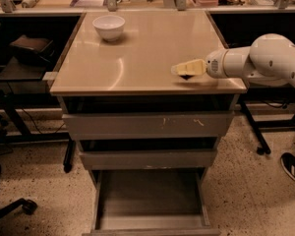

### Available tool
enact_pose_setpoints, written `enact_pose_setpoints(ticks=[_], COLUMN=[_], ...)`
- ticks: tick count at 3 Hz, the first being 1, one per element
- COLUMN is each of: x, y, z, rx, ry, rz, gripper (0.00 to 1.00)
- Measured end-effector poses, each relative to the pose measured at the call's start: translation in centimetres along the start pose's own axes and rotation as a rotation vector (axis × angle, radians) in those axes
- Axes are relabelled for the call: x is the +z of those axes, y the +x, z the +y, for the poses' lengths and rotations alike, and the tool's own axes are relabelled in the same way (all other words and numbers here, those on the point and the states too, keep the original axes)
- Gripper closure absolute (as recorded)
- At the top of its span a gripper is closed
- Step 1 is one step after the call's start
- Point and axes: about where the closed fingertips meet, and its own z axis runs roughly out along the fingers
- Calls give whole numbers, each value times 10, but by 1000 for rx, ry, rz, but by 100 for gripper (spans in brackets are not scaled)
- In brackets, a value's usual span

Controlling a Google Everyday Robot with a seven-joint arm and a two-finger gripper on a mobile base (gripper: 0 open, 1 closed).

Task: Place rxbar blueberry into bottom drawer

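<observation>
The rxbar blueberry [187,76] shows only as a small dark patch on the tan tabletop [137,53], near its right front edge, mostly hidden under my gripper. My gripper [178,70] reaches in from the right on the white arm [265,60] and sits right on top of the bar, at table level. The bottom drawer [150,195] is pulled out at floor level below the two upper grey drawers, and its flat grey floor holds nothing that I can see.
A white bowl [108,27] stands at the back left of the tabletop. The two upper drawers [147,124] are closed. Desks with dark gear flank the cabinet, chair casters [27,206] sit at the lower left, and a shoe [292,166] is at the right.
</observation>
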Motion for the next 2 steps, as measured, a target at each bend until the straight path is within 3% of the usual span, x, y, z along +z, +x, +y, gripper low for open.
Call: enact_pose_setpoints(ticks=[2], x=[3], y=[4], z=[6], rx=[-33], ry=[-14], rz=[-10], gripper=[0])
